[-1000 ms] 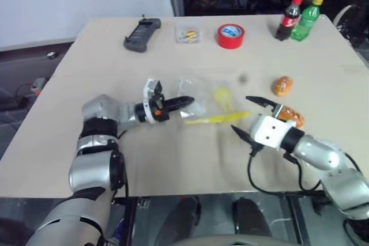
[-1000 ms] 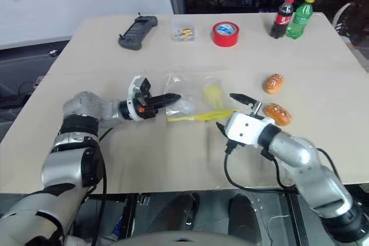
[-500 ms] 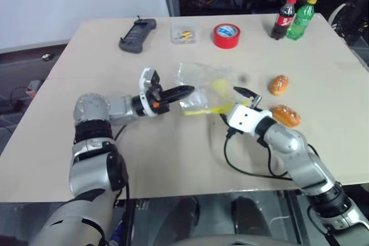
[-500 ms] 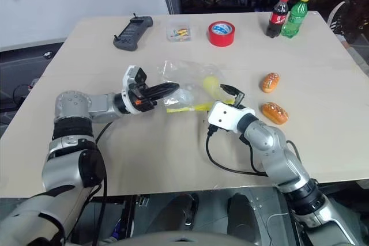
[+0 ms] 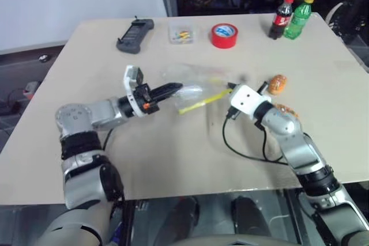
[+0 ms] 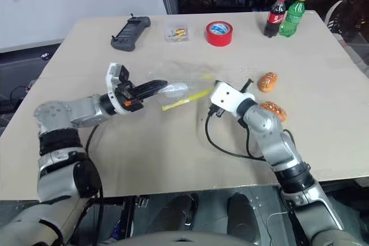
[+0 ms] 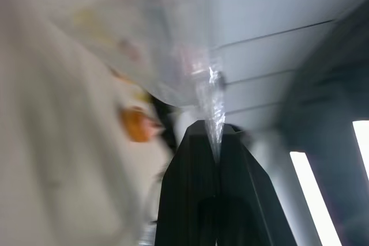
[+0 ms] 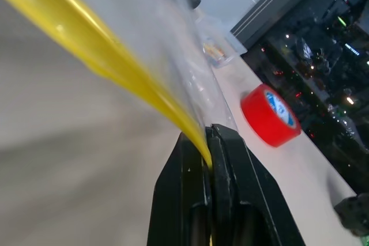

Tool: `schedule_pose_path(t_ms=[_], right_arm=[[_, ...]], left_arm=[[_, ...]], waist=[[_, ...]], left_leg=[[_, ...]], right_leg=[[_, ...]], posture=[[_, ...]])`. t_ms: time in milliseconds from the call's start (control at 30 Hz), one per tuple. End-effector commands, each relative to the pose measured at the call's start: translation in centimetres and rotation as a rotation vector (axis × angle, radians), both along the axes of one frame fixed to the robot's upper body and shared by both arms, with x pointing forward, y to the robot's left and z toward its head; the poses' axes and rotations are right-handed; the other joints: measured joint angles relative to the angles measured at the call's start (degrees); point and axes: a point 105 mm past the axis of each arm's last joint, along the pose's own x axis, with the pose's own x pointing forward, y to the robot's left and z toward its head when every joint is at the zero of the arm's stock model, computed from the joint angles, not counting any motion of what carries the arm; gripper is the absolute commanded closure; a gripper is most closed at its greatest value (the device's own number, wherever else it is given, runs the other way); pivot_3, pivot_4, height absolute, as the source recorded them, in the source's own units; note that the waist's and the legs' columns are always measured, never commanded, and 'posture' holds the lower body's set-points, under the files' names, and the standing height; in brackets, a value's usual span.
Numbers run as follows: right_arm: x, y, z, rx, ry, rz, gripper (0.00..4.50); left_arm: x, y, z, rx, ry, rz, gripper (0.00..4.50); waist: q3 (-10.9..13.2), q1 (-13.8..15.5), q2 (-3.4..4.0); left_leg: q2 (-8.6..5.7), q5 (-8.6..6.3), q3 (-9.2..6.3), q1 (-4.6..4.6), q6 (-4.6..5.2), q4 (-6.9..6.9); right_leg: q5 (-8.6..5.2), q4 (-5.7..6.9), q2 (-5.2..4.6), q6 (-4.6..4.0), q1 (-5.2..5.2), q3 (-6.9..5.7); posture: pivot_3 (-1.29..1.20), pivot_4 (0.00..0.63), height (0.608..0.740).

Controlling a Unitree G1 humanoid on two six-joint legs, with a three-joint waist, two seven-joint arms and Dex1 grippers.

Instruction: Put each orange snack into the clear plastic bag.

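Between my 2 arms, above the middle of the beige table (image 5: 173, 159), the clear plastic bag (image 5: 190, 87) hangs stretched and lifted off the surface. My left gripper (image 5: 176, 89) has its black fingers pinched together on one thin, wrinkled edge of the bag; the left wrist view shows the film squeezed into a twist right where the fingertips (image 7: 213, 142) meet. My right gripper (image 5: 229, 89) is clamped on the other side, on the yellow seal strip (image 8: 115, 73) at the bag's mouth, and the right wrist view shows that strip running straight down into the closed fingers (image 8: 222, 142). The strip slants across the gap between both grippers.

Both orange snacks sit on the table on my right side, outside the bag. 1 orange snack (image 5: 278, 83) lies just beyond my right wrist, toward the far edge. The second orange snack (image 6: 273, 109) rests right beside my right forearm, partly tucked behind it.

Along the far edge of the table, from my left to my right, lie a black handheld device (image 5: 134, 27), a small clear box (image 5: 181, 34) of little coloured items, a red tape roll (image 5: 224, 35), then a cola bottle (image 5: 279, 18) and a green bottle (image 5: 299, 16) standing upright, touching or nearly so. A black cable (image 5: 248, 151) loops on the table beneath my right arm.
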Motion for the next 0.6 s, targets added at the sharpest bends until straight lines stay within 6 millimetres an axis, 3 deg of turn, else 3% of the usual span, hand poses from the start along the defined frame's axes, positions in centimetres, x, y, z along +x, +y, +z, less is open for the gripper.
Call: schedule_pose_path(t_ms=[33, 133, 233, 367, 600], right_arm=[[1.7, -0.7, 3.1, 0.006, -0.017, -0.023, 4.50], [3.0, 0.1, 3.5, -0.044, 0.038, 0.006, 4.50], [4.1, 0.5, 3.5, -0.075, 0.077, 0.007, 4.50], [5.1, 1.3, 3.9, -0.076, 0.098, 0.008, 4.50], [5.3, 2.7, 4.3, -0.076, 0.110, 0.029, 4.50]], left_arm=[[-1.4, -0.6, 1.7, 0.347, -0.321, 0.023, 3.29], [-2.4, -1.4, 1.9, 0.696, -0.675, 0.053, 2.01], [-3.6, -2.7, 2.3, 0.876, -0.958, 0.038, 2.01], [-4.0, -4.4, 2.6, 1.022, -1.190, 0.092, 2.01], [-3.4, -5.5, 3.1, 1.195, -1.359, 0.227, 2.01]], waist=[[0.0, 0.2, -0.02], [0.0, 0.6, -0.01], [0.0, 1.0, 0.01], [0.1, 1.0, 0.04], [0.1, 0.5, 0.05]], left_leg=[[0.00, 0.00, 0.00, 0.00, 0.00, -0.01], [0.10, 0.00, 0.13, 0.06, -0.01, -0.17], [0.13, -0.01, 0.21, 0.06, -0.01, -0.25], [0.13, -0.01, 0.27, 0.05, -0.01, -0.30], [0.23, -0.02, 0.36, 0.03, -0.03, -0.35]], right_leg=[[0.01, 0.00, 0.01, -0.01, -0.01, 0.01], [0.07, -0.11, 0.09, -0.12, -0.02, 0.14], [0.07, -0.18, 0.12, -0.14, -0.03, 0.20], [0.07, -0.22, 0.13, -0.14, -0.08, 0.26], [0.07, -0.14, 0.32, -0.13, -0.26, 0.43]], posture=[[0.00, 0.150, 0.740], [0.00, 0.150, 0.740], [0.00, 0.150, 0.740], [0.00, 0.150, 0.740], [0.00, 0.150, 0.740]])
